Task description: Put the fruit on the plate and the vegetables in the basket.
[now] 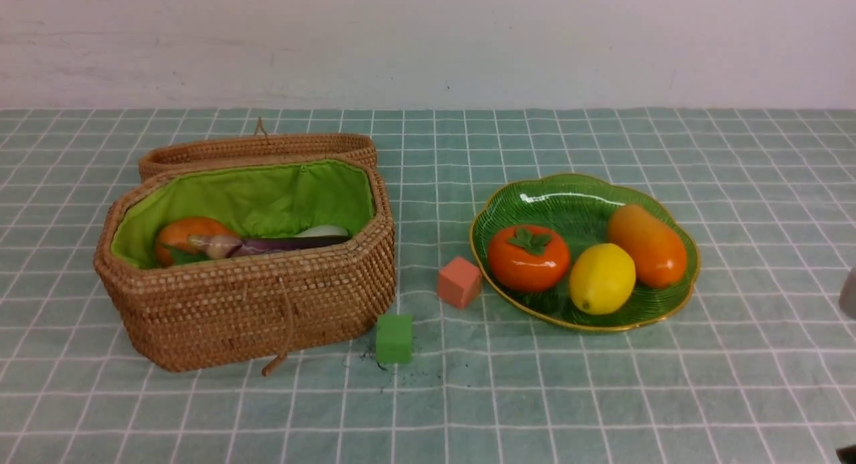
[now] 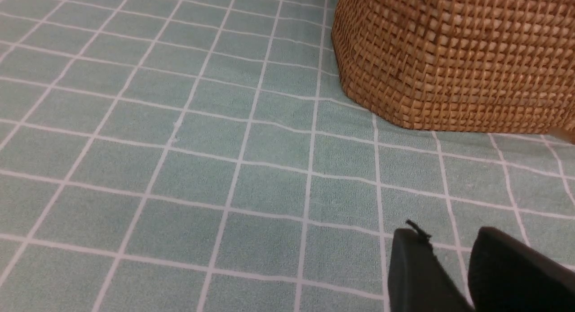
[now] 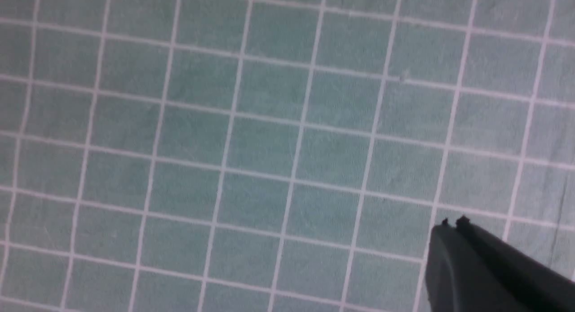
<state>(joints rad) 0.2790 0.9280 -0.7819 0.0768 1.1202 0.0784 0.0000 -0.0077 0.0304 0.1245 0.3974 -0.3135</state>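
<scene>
Three toy fruits lay on your green plate (image 1: 675,302), right of centre on the checked tablecloth (image 1: 602,397): the persimmon (image 1: 528,258) at the plate's left, the lemon (image 1: 602,278) at its near edge, and the mango (image 1: 647,245) at its right, lemon and mango touching. To the left stood the wicker basket (image 1: 254,310), its lid (image 1: 257,150) folded back behind it. Inside, against the green lining (image 1: 267,200), you could see the onion (image 1: 190,235) at the left end, the purple eggplant (image 1: 294,243) lying lengthwise, and a sliver of the white radish (image 1: 322,230) behind it; the chili pepper could not be made out. A pink cube (image 1: 459,282) sat just beside the plate's left rim, and a green cube (image 1: 394,338) sat near the basket's near right corner. Your left gripper (image 2: 449,244) hovered over bare cloth near the basket's wall, its two fingers slightly apart and pinching nothing. Your right gripper (image 3: 453,222) hung over bare cloth, fingers pressed together and empty.
</scene>
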